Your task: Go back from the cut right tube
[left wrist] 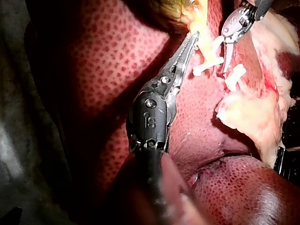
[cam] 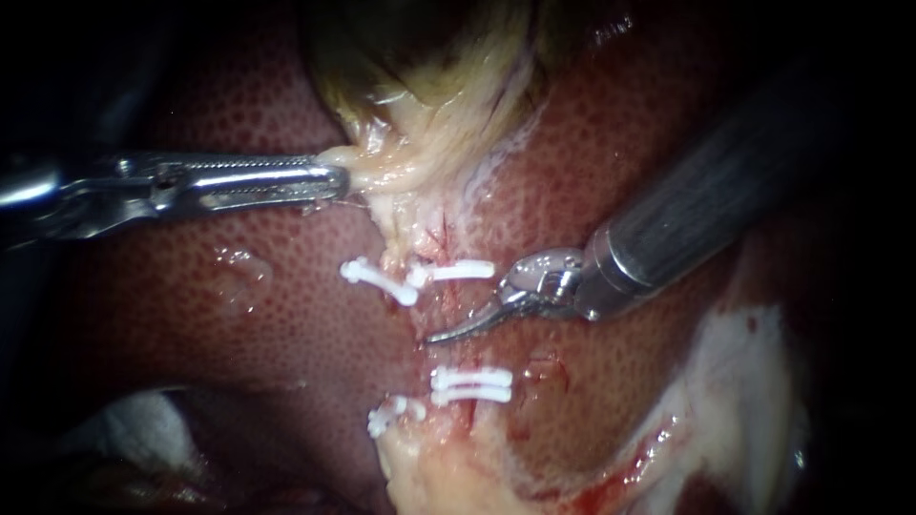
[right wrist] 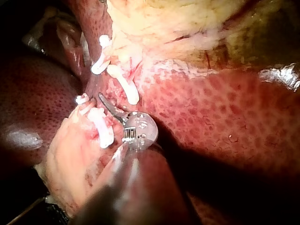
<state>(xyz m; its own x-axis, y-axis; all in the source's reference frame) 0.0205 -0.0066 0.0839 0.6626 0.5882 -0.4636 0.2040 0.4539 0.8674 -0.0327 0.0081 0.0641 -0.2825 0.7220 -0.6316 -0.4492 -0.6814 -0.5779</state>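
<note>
Between the upper clip (cam: 460, 270) and the paired lower clips (cam: 472, 384) on the right tube (cam: 445, 303), my right instrument (cam: 456, 330) holds its curved jaws closed together on nothing. I cannot tell whether the tip touches the tube or lies just beside it. My left instrument (cam: 334, 179) has its jaws clamped on pale tissue (cam: 401, 162) below the gallbladder (cam: 429, 57), over the liver (cam: 239, 324).

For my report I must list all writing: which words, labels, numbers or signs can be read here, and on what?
No text can be quoted.
The left instrument bears one small stamped mark on its dark joint, too unclear to read.
No writing visible on the liver, gallbladder, white clips or right instrument.
</note>
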